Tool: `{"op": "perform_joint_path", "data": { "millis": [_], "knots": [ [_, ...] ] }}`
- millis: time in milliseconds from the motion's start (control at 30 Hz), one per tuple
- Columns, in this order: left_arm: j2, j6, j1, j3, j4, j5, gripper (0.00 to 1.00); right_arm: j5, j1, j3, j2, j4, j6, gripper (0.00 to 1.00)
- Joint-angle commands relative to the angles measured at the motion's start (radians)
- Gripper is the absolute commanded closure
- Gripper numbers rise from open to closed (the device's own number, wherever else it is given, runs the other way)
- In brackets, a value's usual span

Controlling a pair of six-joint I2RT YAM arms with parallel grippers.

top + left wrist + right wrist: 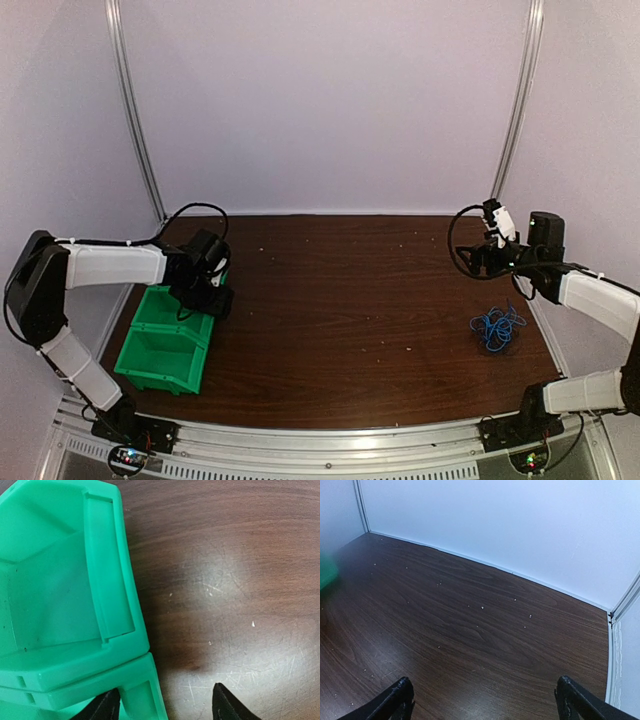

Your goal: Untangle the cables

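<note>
Right of centre on the table (350, 330), the cables (497, 327) lie in a blue-and-black tangle, untouched, near my right gripper (470, 258), its jaws wide apart and empty. Left gripper (167, 707) hangs over the far right corner of the bin (115, 605), straddling rim and table, jaws parted, gripping nothing.

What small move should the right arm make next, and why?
Probably tilt the right gripper down toward the cable tangle: its jaws stand open and empty, the tangle lies on the table nearer its base, and its wrist view shows no cables.
</note>
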State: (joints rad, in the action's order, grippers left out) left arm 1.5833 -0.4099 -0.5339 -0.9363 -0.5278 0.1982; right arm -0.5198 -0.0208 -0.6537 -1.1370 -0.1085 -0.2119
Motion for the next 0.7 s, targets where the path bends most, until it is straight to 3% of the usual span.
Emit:
{"op": "perform_joint_path", "data": {
  "millis": [0,400,667],
  "knots": [
    [0.019,0.013,-0.003,-0.04,0.037,-0.009,0.37,0.01,0.008,0.007,0.019,0.0,-0.009,0.0],
    [0.053,0.042,-0.003,-0.048,0.05,0.001,0.47,0.007,0.008,0.008,0.014,-0.003,-0.012,0.0],
    [0.083,0.073,-0.055,-0.086,0.151,-0.057,0.53,0.013,0.008,0.011,0.016,-0.002,-0.013,0.0]
  ]
}}
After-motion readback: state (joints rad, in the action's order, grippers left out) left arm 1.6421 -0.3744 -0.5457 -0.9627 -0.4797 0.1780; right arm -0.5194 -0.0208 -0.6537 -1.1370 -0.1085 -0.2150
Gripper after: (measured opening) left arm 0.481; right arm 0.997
